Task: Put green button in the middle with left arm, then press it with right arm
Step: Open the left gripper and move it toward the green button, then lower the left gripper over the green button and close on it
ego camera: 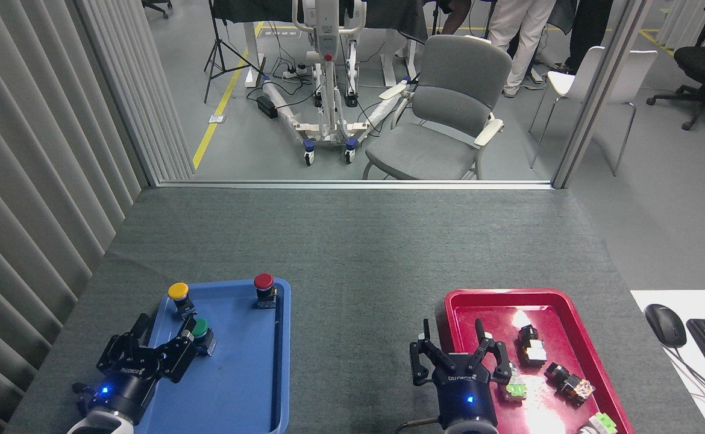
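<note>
Green button point(200, 329) base half hidden behind left fingers point(185, 349); contact unclear. Both arms cut off at bottom edge. Small parts right of right fingers point(490, 351) too small to identify.

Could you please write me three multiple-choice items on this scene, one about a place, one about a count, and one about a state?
1. Where does the green button stand?
A. In the blue tray
B. In the red tray
C. On the bare tabletop

2. How many capped push buttons are in the blue tray?
A. Two
B. Three
C. Five

3. How does the right gripper stand?
A. Shut on a red-capped button
B. Open, holding nothing
C. Pressing the green button

Answers:
1 A: the green button sits inside the blue tray, right by the fingers of the left gripper.
2 B: the yellow button, the red button and the green one are there.
3 B: its fingers are spread at the near left edge of the red tray with nothing between them.
</note>
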